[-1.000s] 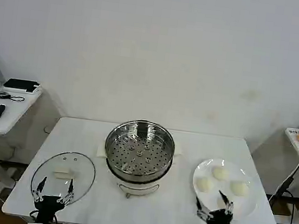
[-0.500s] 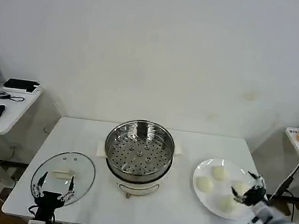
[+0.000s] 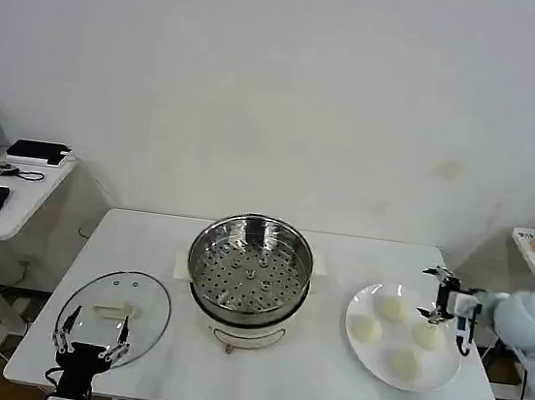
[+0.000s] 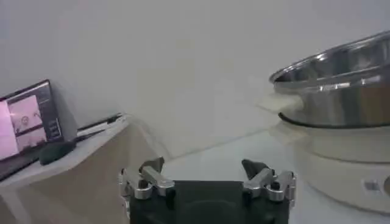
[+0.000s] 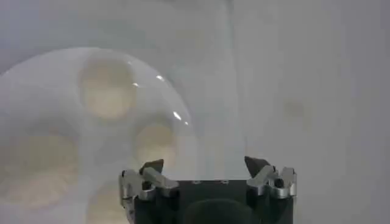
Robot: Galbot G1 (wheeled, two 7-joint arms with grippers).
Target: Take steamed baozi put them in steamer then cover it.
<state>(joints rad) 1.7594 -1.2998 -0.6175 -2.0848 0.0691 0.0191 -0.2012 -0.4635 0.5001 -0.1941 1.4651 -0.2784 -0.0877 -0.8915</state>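
my right end effector (image 3: 439, 297) hangs open and empty over the plate's (image 3: 371, 354) outer rim; nearest steamed baozi (image 3: 429, 335) lies just below and inward. steamer (image 3: 250, 266) empty, further inward. left end effector (image 3: 91, 342) parked open by the cover (image 3: 114, 312).

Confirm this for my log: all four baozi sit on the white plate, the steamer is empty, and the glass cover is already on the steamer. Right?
Not quite. The cover is not on the steamer; in the head view it lies flat on the table to the steamer's left, near the left gripper. The rest holds: four baozi sit on the plate, and the steamer is empty.
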